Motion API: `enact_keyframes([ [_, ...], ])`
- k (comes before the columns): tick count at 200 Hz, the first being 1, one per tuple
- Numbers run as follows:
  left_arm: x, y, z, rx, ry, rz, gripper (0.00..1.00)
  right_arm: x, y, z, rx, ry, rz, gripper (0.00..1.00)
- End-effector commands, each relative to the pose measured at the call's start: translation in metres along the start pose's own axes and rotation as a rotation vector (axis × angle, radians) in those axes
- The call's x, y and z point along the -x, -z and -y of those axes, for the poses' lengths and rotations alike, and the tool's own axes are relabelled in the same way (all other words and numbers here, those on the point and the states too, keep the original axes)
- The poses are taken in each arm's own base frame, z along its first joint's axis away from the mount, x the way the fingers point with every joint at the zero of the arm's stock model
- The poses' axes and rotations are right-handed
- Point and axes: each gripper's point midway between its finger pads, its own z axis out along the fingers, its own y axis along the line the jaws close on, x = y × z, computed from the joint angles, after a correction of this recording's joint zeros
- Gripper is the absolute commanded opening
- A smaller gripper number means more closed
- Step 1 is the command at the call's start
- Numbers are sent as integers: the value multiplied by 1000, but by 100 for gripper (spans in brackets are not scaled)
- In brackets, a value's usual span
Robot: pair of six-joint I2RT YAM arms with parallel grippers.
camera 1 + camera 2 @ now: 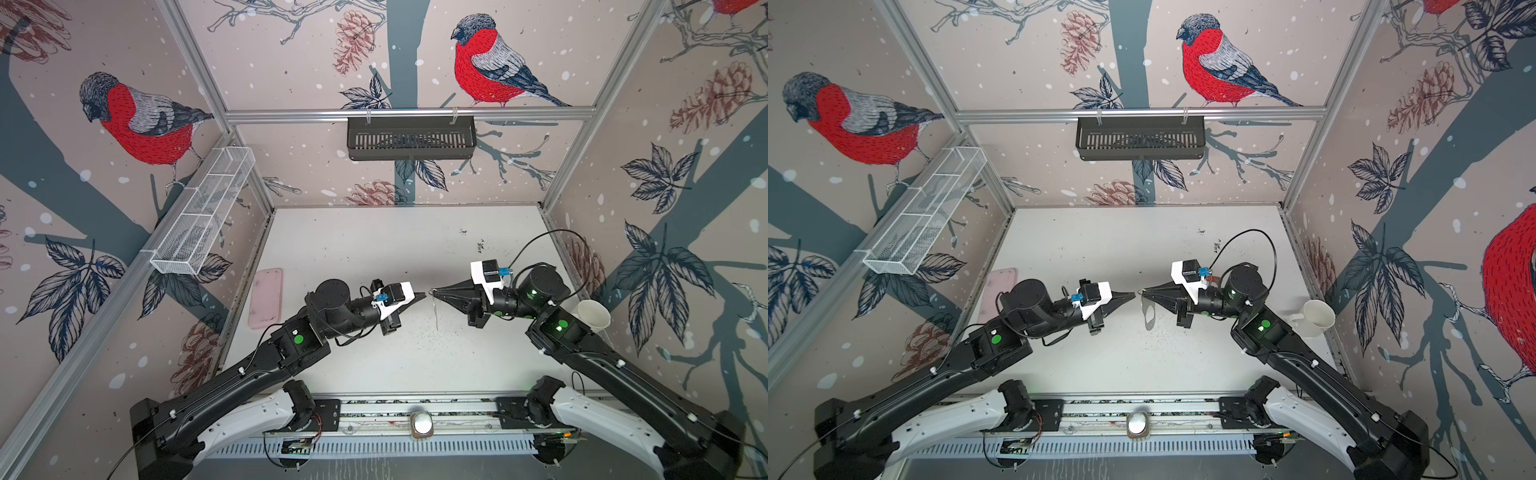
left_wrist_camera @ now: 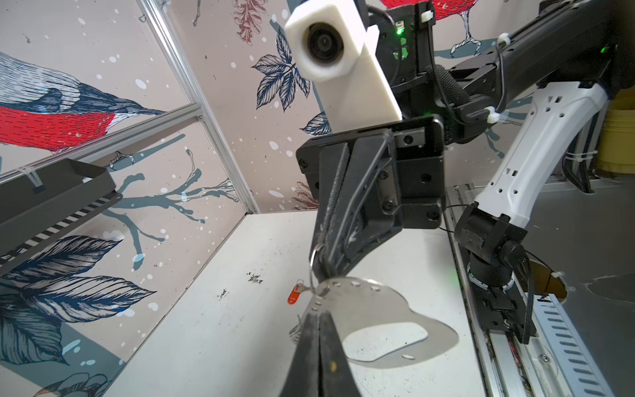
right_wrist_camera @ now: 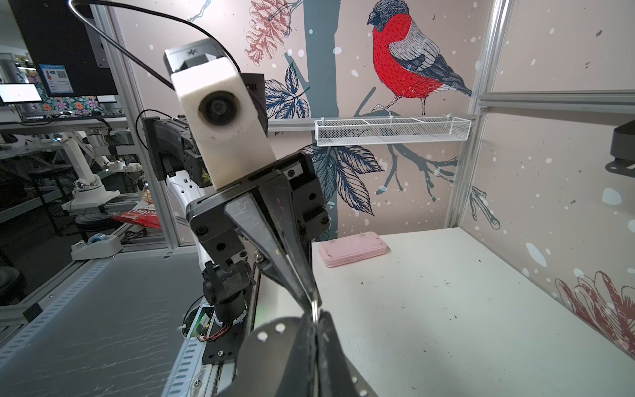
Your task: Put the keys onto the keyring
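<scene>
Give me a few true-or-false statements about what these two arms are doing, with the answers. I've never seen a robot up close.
1. The left tool and right tool are both shut, tips almost meeting. True.
2. The keyring lies flat on the table. False: it is up in the air at the tools' tips.
3. The key seen by the keyring has a green tag. False: the tag is red-orange.
4. A pink case lies on the table near the left arm. True.
5. The white cup stands mid-table. False: it sits at the right edge, beside the right arm.
</scene>
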Motion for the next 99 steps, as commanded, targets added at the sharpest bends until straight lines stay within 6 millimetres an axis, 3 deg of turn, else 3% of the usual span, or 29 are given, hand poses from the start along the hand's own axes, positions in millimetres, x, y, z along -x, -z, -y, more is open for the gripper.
enact_keyframes([
  [1,13,-1,1,-16,-29,63,7,13,0,-3,20,31,38,0],
  [99,12,-6,-3,-1,-39,59,15,12,-2,-6,47,28,34,0],
])
